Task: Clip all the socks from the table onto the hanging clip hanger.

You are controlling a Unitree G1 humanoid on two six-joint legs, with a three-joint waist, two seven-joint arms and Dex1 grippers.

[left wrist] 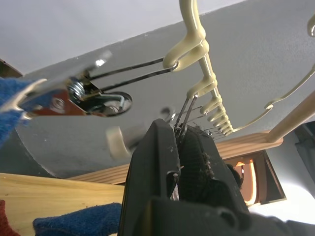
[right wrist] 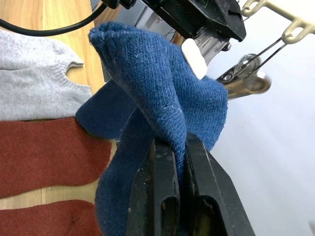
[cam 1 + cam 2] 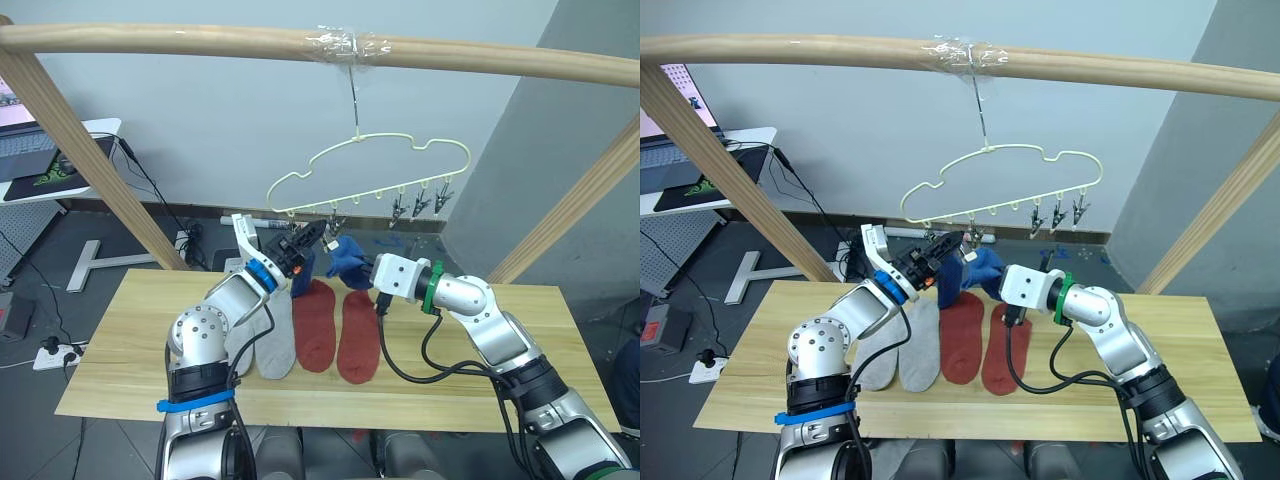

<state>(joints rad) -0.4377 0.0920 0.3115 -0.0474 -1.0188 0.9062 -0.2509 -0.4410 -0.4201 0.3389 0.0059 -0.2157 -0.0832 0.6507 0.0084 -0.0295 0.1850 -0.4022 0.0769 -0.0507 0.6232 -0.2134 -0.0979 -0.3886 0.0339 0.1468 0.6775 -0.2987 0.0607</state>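
The pale yellow clip hanger [image 3: 385, 150] hangs by its hook from a taped wooden pole. My left gripper [image 3: 306, 238] is raised under the hanger's left end, shut on a metal clip [image 1: 183, 114]. My right gripper [image 2: 183, 140] is shut on a blue sock [image 3: 350, 260] and holds it up just right of that clip, close to a neighbouring clip [image 1: 74, 98]. More blue fabric [image 3: 952, 278] lies behind the left gripper. On the table [image 3: 130, 340] lie two light grey socks [image 3: 268, 338] and two rust red socks [image 3: 316, 325].
A thick wooden pole [image 3: 200, 40] spans the top, with slanted wooden posts [image 3: 90, 160] at both sides. Three free clips [image 3: 420, 205] hang at the hanger's right end. A side desk with a laptop [image 3: 35, 150] stands far left, and cables lie on the floor.
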